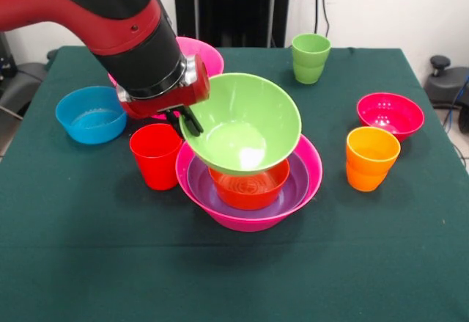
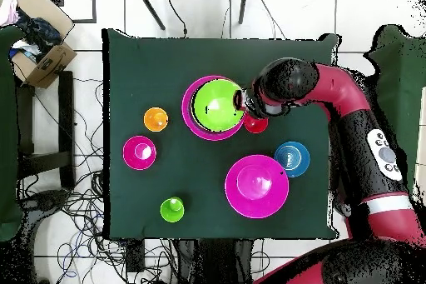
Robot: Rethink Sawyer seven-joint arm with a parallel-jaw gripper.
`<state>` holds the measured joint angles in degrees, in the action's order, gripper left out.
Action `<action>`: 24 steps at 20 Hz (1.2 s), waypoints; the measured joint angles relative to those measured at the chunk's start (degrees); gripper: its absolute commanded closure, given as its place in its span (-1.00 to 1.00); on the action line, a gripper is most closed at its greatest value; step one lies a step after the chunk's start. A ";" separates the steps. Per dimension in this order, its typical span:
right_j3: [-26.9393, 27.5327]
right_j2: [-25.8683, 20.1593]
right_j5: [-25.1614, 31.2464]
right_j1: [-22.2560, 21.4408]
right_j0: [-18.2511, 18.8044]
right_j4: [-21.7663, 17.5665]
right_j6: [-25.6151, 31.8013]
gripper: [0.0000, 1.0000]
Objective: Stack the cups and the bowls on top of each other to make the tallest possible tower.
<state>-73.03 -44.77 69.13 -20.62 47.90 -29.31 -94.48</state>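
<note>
My gripper [image 1: 187, 121] is shut on the left rim of the lime green bowl [image 1: 245, 124] and holds it tilted over the tower. The tower is a large hot-pink bowl [image 1: 249, 220] with the purple bowl [image 1: 297, 178] and the orange-red bowl [image 1: 249, 191] nested in it. The green bowl's underside rests on or just above the orange-red bowl. The red cup [image 1: 155, 155] stands just left of the tower, under my gripper. In the overhead view my gripper [image 2: 241, 100] is at the green bowl's [image 2: 215, 106] right rim, with the red cup [image 2: 255, 124] beside it.
Loose on the green table [image 1: 234, 278]: the blue bowl [image 1: 91, 114] at left, the second hot-pink bowl [image 1: 204, 52] behind my arm, the green cup [image 1: 311, 58] at the back, the crimson bowl [image 1: 390, 115] and the orange cup [image 1: 371, 158] at right.
</note>
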 measured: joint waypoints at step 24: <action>-7.86 0.01 -9.91 0.85 3.65 -2.26 0.00 1.00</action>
<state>-80.89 -44.76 59.22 -19.77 51.56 -31.57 -94.48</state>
